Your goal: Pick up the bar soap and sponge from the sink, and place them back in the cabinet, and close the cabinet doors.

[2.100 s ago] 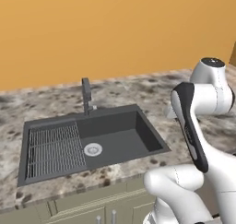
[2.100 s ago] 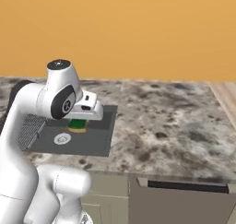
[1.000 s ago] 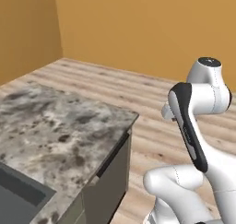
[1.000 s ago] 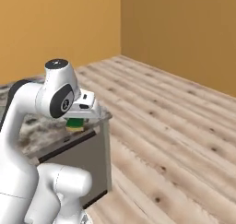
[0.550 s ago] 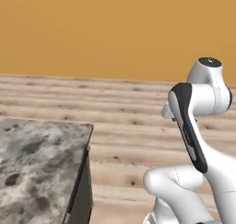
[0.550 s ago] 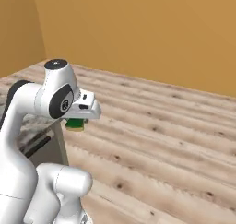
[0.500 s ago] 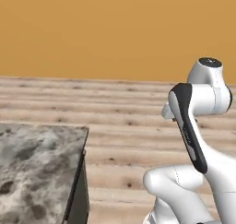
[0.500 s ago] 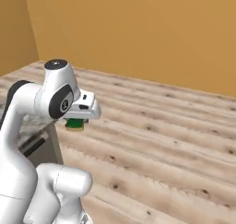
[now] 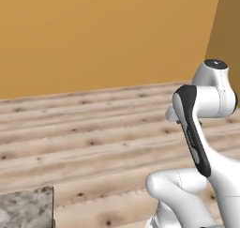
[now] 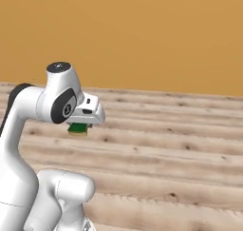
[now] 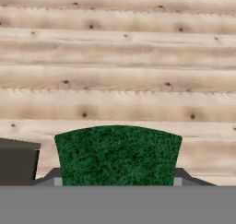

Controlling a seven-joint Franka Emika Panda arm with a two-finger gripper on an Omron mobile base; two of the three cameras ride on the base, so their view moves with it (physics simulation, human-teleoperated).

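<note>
Left base view: white arm (image 9: 202, 128) rises at lower right, elbow folded, dark joint strip facing the camera. Behind it a plank wood floor (image 9: 93, 142) runs up to a plain orange wall (image 9: 103, 39). A corner of speckled stone countertop (image 9: 26, 210) pokes in at the bottom left edge. The hand sits behind the arm's upper link here, so the jaws can't be read from this side.

Right base view: arm comes up from lower left, wrist bent forward. The gripper (image 10: 79, 128) hangs under the white hand, pointing down, and the sponge (image 10: 78, 129) is caught in it — green face with a thin yellow layer showing along the lower edge. It is held in the air, well above the floor, touching nothing else. Jaws are closed onto the sponge; the fingers themselves are mostly hidden by the hand housing and the block. Same wood floor and orange wall fill the background.

Hand view: looking straight down at the floor planks, knots visible. The sponge's dark green face takes the lower middle, wider at the top than the bottom, arched upper edge. Grey finger parts (image 11: 184, 178) peek out on either side at its base — clamped on both flanks. A dark flat shape (image 11: 17, 165) cuts in at the lower left; can't tell what it is.
</note>
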